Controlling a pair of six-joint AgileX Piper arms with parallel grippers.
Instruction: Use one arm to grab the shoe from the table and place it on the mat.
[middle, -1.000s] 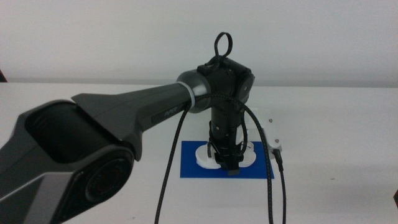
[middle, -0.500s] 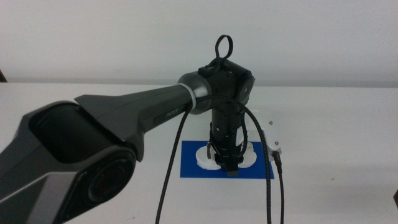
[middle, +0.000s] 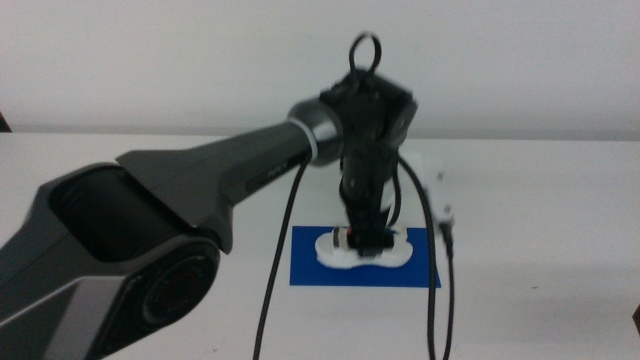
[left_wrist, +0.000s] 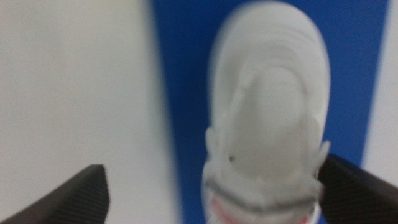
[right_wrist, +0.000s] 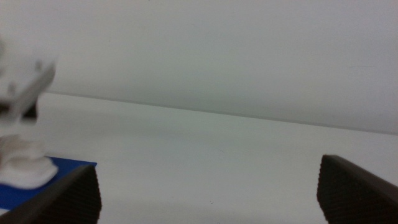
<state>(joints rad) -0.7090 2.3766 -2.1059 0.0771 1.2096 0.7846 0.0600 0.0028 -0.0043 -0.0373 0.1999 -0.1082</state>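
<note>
My left gripper (middle: 366, 243) hangs straight down over the shoe (middle: 362, 250), and in its wrist view the two dark jaws stand spread wide, one out over bare table, the other just past the shoe's far flank, neither pressing on it. So I read it as released, not holding anything.

Directly beneath the jaws the shoe (left_wrist: 267, 118) sits flat on its sole on the mat (middle: 362, 258), lengthwise along the blue, its rounded white toe pointing away from the wrist camera and a hint of the red strap near the jaws. The mat shows on both sides of the shoe, so the shoe is well inside its edges. The picture is blurred, so finer detail escapes me.

As for handling, I judge the shoe to be light, with a stiff chunky sole and a softer upper that gives under pressure. If I had to take it again, I would close across the narrow midfoot at the straps, low on the sole walls, where the sides look near parallel.

My right gripper (right_wrist: 205, 193) waits off to the side, low over the table (middle: 540, 200), jaws apart and empty.
</note>
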